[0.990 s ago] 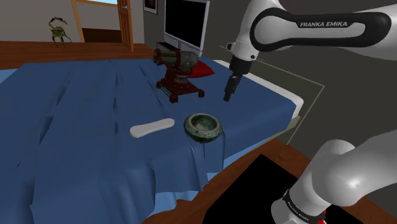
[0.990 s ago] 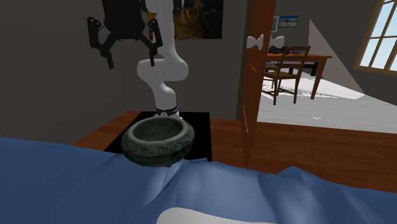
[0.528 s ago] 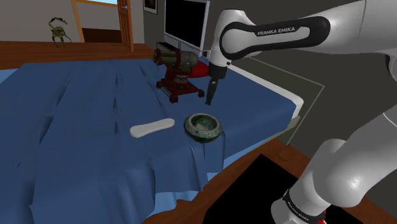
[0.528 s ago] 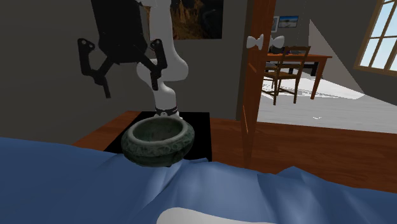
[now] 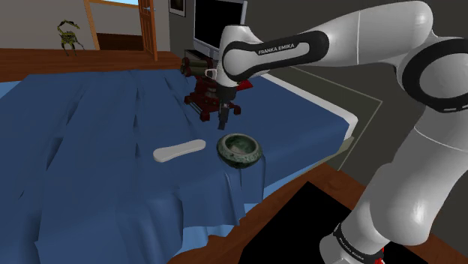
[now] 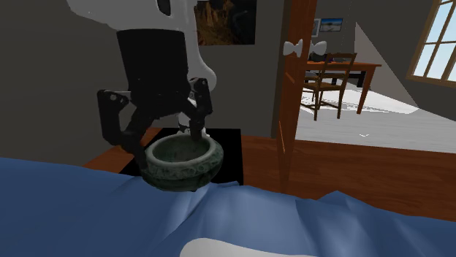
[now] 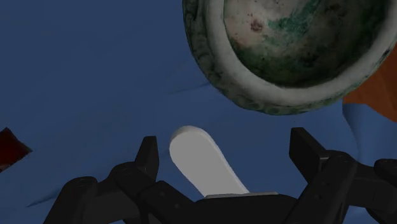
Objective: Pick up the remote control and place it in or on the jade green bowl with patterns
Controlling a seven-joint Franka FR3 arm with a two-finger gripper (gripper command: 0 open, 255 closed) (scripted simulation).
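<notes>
On the blue bed (image 5: pixel 90 135), the green patterned bowl (image 5: pixel 238 148) sits just beside the white remote control (image 5: pixel 179 150), whose long axis runs from the bowl toward the shoulder view's left. My end effector (image 5: pixel 223 124) hangs above the bed near the bowl, fingers (image 7: pixel 147 156) wide apart and empty; the remote lies below, slanted across their closing line.

White arm arches over, forearm level, wrist bent down; black hand (image 5: pixel 223 122) points downward, fingers (image 7: pixel 147 158) spread apart.
</notes>
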